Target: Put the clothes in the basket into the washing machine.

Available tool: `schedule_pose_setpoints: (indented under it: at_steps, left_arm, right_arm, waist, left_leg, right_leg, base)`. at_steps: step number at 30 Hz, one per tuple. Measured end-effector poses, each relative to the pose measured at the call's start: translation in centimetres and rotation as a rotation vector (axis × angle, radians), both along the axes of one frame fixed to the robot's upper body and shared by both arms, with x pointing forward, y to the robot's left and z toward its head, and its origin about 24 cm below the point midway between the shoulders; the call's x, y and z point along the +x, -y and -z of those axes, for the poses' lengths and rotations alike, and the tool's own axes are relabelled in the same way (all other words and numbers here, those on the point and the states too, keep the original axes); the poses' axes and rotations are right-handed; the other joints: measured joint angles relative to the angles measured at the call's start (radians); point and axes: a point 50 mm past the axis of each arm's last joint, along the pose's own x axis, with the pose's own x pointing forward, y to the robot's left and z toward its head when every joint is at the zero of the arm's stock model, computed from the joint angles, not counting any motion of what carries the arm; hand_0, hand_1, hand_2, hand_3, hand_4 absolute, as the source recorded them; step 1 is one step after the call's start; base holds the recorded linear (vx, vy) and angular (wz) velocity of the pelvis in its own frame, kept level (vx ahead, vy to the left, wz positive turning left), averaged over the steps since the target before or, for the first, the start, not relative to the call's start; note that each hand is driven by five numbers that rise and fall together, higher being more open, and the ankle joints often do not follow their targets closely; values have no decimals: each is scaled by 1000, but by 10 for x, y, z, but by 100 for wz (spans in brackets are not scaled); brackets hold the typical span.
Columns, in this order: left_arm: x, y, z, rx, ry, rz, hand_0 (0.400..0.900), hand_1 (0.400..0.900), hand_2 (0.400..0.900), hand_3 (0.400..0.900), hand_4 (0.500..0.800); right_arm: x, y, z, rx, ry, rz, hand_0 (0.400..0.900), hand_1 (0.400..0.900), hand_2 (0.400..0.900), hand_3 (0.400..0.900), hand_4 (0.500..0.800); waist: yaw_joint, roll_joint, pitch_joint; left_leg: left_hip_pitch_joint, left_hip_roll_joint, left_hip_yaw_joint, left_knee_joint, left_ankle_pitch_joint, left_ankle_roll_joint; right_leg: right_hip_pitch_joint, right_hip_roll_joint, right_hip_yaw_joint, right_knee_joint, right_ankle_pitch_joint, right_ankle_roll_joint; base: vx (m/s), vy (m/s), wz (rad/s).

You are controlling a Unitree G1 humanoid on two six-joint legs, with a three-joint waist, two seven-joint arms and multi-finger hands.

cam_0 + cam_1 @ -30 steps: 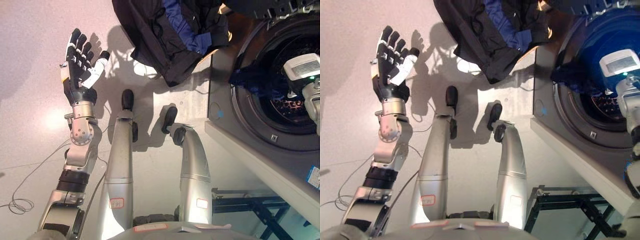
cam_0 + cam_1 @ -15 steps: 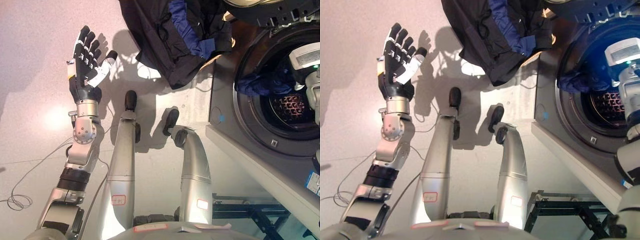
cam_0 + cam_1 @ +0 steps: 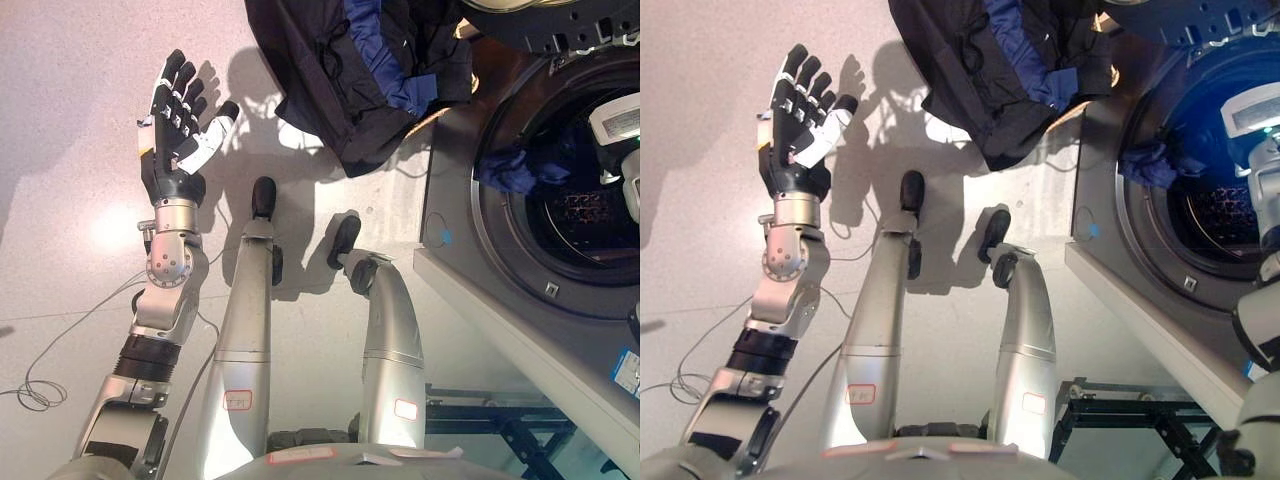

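A heap of dark clothes (image 3: 350,70), black with blue parts, lies at the top centre over a tan basket edge (image 3: 437,112). To its right stands the washing machine (image 3: 450,200) with its round opening (image 3: 570,200) uncovered. A blue garment (image 3: 515,170) hangs at the left of the drum's mouth. My left hand (image 3: 178,125) is raised over the floor at the left, fingers straight and spread, holding nothing. My right arm (image 3: 632,190) shows at the right edge in front of the drum; its hand is hidden.
Pale floor (image 3: 60,200) spreads to the left and under the clothes. A dark metal frame (image 3: 500,412) sits low at the right, below the machine's front edge (image 3: 520,330).
The view has shifted slightly. The blue garment now sits more compactly at the left of the drum's mouth, and my right wrist has drawn towards the right edge. The left hand stays raised and open.
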Motion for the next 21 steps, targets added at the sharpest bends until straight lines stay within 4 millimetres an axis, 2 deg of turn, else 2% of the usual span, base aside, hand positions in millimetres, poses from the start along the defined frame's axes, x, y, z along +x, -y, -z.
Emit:
schedule_pose_setpoints:
  at_steps: [14,18,21]
  left_arm:
    - [0,1,0,4,0,7,900,900,900,900,800]
    - [1,6,0,8,1,28,900,900,900,900,800]
    - [3,12,0,10,-2,50,900,900,900,900,800]
  right_arm:
    - [-4,5,6,-26,-43,26,900,900,900,900,800]
    - [15,-19,-4,43,35,-49,900,900,900,900,800]
    - [39,-55,-2,230,142,-122,900,900,900,900,800]
  waist:
    - [3,0,0]
    - [4,0,0]
    - [5,0,0]
  left_leg:
    - [5,1,1,-2,0,0]
    - [3,2,1,-1,-1,-3]
    - [14,6,1,0,-2,-5]
  right_leg:
    - [5,1,1,-4,0,0]
    - [-1,6,6,-1,0,0]
    - [10,9,6,-1,1,-2]
  base:
    - [-3,3,-1]
    - [0,0,0]
    - [0,0,0]
